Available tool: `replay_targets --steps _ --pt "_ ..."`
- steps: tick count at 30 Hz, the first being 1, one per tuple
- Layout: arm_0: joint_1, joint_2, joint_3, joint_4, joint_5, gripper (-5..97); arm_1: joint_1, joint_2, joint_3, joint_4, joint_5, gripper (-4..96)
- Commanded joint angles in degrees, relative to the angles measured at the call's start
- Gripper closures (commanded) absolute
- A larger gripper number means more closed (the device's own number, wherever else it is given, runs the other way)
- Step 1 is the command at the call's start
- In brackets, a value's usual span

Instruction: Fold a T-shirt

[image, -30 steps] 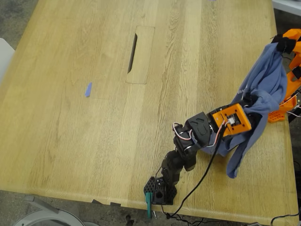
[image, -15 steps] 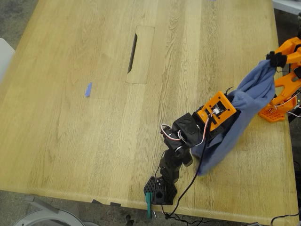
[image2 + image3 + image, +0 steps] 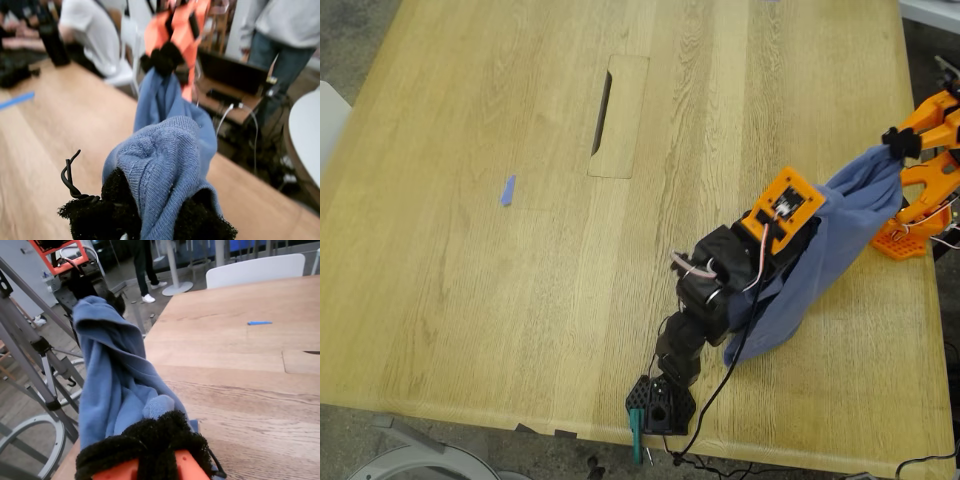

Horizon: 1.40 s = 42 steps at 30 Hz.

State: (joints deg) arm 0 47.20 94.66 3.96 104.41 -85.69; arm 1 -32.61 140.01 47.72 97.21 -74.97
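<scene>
The wooden table (image 3: pixel 520 300) is mostly bare, and the work sits over by the exterior view's right edge; the T-shirt (image 3: pixel 850 215) is still a bunched rope of slate-blue cloth, not yet laid out, hanging between my two grippers with its loose tail trailing down onto the table towards the near edge; a second ago it was heaped and draped over the orange arm at the exterior view's right, with one end dangling; since then my first arm has swung its wrist up and towards the exterior view's left, and the other arm has drawn back towards the right edge, so the cloth is now pulled into a fairly straight band between them; I judge this to be the start of opening the shirt out, with the spreading still to come and no fold made; my first gripper (image 3: pixel 812 222) is mostly buried in the cloth in the exterior view, but its wrist view shows the black padded fingers (image 3: pixel 115 210) clamped on a thick gather of fabric; my second gripper (image 3: pixel 902 142) is likewise pinched tight on the other end of the shirt, its black pads (image 3: pixel 150 440) closed over the cloth; neither print nor sleeves can be made out; the small blue tape scrap (image 3: pixel 507 190) lies well apart, untouched.
</scene>
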Motion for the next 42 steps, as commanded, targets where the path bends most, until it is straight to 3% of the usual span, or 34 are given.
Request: replay_targets --steps 1,7,15,27,42 --pt "-1.49 14.24 14.77 0.62 -1.23 92 -0.44 0.09 0.88 0.00 0.35 91.4" --pt "-5.36 20.48 26.19 -0.88 -1.23 92 -0.97 1.85 7.65 0.00 0.70 91.4" --pt "-10.63 40.25 64.51 -15.12 -1.14 92 1.93 8.96 22.76 -1.85 0.00 91.4" --pt "-18.90 56.95 102.13 -33.40 -0.53 92 12.92 15.64 66.53 -47.55 -1.93 91.4" --pt "-35.77 55.46 123.75 -67.41 1.05 92 31.99 6.77 88.15 -85.69 -2.46 91.4"
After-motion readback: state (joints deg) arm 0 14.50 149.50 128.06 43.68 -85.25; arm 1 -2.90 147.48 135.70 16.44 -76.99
